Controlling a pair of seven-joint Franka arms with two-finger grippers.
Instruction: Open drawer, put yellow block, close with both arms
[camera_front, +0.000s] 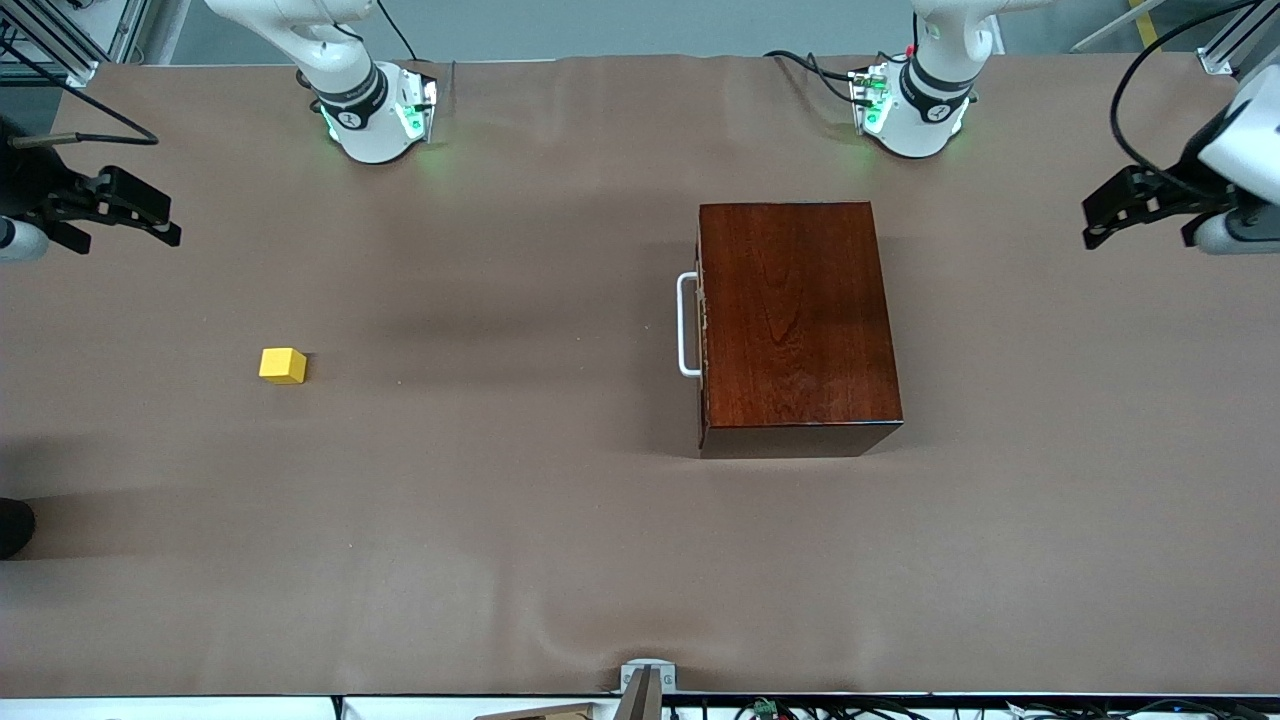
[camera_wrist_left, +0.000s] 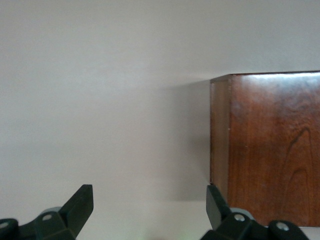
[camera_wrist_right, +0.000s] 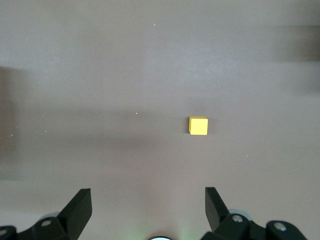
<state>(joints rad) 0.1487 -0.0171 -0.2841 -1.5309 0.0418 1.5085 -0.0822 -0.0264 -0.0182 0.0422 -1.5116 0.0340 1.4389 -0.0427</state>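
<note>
The dark mahogany box (camera_front: 795, 310) stands on the brown table toward the left arm's end. Its drawer is shut; only the white bar handle (camera_front: 687, 325) shows, facing the right arm's end. The yellow block (camera_front: 282, 365) lies alone on the table toward the right arm's end. My right gripper (camera_front: 172, 225) hangs open and empty over the table's edge at that end; its wrist view (camera_wrist_right: 148, 200) shows the yellow block (camera_wrist_right: 198, 125) below it. My left gripper (camera_front: 1090, 228) hangs open and empty over its own end; its wrist view (camera_wrist_left: 150, 200) shows a corner of the box (camera_wrist_left: 272, 150).
The brown cloth-covered table (camera_front: 500, 480) stretches between block and box. The two arm bases (camera_front: 375, 115) (camera_front: 915, 110) stand along the edge farthest from the front camera. A small metal bracket (camera_front: 645, 680) sits at the nearest edge.
</note>
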